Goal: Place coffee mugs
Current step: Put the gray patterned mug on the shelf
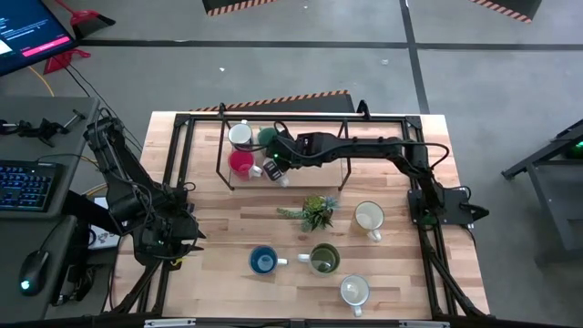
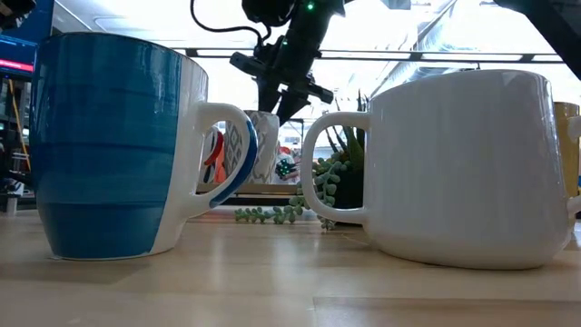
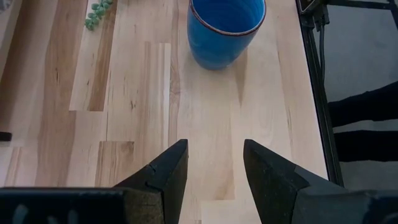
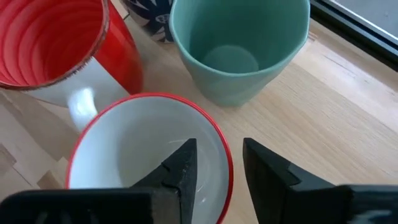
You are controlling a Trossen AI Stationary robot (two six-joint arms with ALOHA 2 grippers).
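Red-rimmed white mug (image 4: 149,149) straddled at rim by right gripper (image 4: 217,165), over rack area at table's far side, tight beside red mug (image 4: 59,46) and teal mug (image 4: 239,46). Risk: lowering could knock neighbours; thin rim grip may slip. Left gripper (image 3: 214,165) spread, idle near blue mug (image 3: 224,28). High-view count: eight mugs, one plant (image 1: 316,212).
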